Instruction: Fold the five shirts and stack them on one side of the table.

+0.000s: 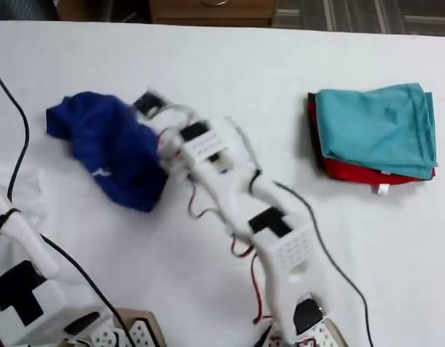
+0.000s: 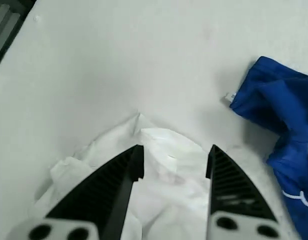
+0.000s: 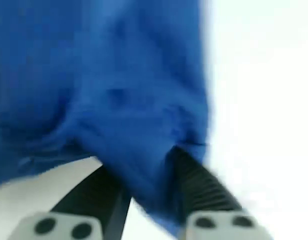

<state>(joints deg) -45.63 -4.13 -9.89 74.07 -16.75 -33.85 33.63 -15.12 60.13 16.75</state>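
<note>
1. A white table (image 1: 244, 65) seen from above; two white robot arms come in from the near edge; a crumpled blue shirt (image 1: 110, 148) lies left of centre, and a folded stack sits well apart on the table's right side, with a teal shirt (image 1: 374, 126) on top of a red shirt (image 1: 352, 172).
2. The right gripper (image 3: 141, 165) is buried in the blue shirt's edge nearest the stack; its jaws are closed part-way on a bunch of blue cloth that fills the gap between them, so it appears to have hold of the shirt.
3. The left gripper (image 2: 174, 150) hangs above a rumpled white shirt (image 2: 169, 167) at the table's left edge; its jaws stand wide apart and hold nothing; the cloth beneath looks untouched by them.
4. The relation that matters: the bulk of the blue shirt spreads away from the right gripper toward the left side of the table; in the high view its long axis runs on a diagonal, from the far left down toward the near centre; the gripped part is on the side facing the stack.
5. The right arm is plainly the one on the blue shirt; the left gripper is near the shirt's other side, with bare table between the white cloth and the blue.
6. Judgement: the blue shirt is unfolded and needs spreading flat; a pull by the right gripper toward the stack would likely drag the bunch along its diagonal; the free left gripper looks well placed to pin or take the opposite end.
</note>
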